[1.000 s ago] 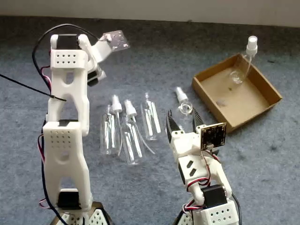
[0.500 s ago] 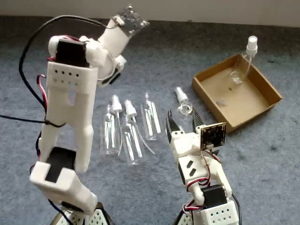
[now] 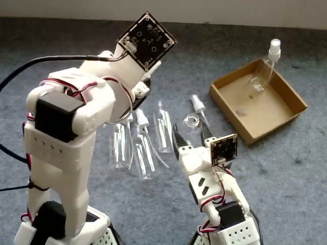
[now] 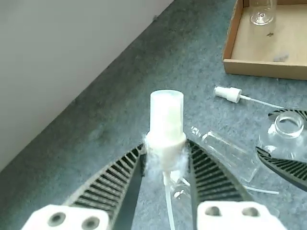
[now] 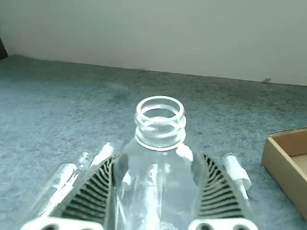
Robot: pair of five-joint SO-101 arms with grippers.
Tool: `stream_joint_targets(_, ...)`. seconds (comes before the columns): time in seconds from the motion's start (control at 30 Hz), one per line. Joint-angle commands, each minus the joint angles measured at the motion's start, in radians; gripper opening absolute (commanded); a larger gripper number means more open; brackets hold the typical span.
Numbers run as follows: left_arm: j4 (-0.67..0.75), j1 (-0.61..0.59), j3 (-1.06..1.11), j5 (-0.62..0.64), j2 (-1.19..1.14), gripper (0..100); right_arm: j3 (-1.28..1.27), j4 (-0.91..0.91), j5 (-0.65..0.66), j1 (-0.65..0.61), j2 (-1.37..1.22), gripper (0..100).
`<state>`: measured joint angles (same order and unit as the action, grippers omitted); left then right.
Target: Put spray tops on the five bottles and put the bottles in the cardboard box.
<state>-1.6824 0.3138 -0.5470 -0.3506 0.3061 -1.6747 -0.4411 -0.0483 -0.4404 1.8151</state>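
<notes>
My left gripper (image 4: 165, 160) is shut on a white spray top (image 4: 166, 120) whose thin tube hangs down between the jaws. My right gripper (image 5: 158, 191) is shut on a clear open bottle (image 5: 159, 143), neck up and uncapped. In the high view that bottle's mouth (image 3: 191, 121) shows between the right gripper's (image 3: 190, 137) dark fingers. The left arm (image 3: 97, 107) leans over the three lying bottles (image 3: 143, 150), two of which have loose tops beside them. A loose spray top (image 3: 198, 105) lies beyond the held bottle. The cardboard box (image 3: 286, 92) at the right holds one capped bottle (image 3: 265, 71).
The grey carpet runs to a pale wall at the back. The left wrist's camera board (image 3: 147, 41) sits high above the lying bottles. Open carpet lies between the held bottle and the box, and in front of the box.
The left arm has swung from the far left over the lying bottles towards the middle, its wrist rising. The right gripper has shifted its bottle slightly left.
</notes>
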Motion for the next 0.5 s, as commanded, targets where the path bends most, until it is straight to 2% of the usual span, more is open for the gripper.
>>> stream_joint_targets(0.0, 0.026, 0.033, -0.004, 0.011, 0.038, 7, -0.145, -0.005, 0.000, -0.039, 0.015, 7.3)
stream_joint_targets(0.1, 0.014, 0.039, -0.004, 0.015, 0.036, 4, -0.145, -0.005, 0.000, -0.042, 0.013, 7.3)
stream_joint_targets(0.2, 0.014, 0.101, -0.002, 0.018, 0.031, 0, -0.145, -0.005, 0.000, -0.045, 0.013, 7.3)
stream_joint_targets(0.37, 0.015, 0.255, -0.004, 0.169, 0.038, 1, -0.145, -0.007, 0.000, -0.045, 0.013, 7.3)
stream_joint_targets(0.47, 0.021, 0.306, -0.004, 0.199, 0.031, 1, -0.145, -0.010, 0.000, -0.045, 0.013, 7.3)
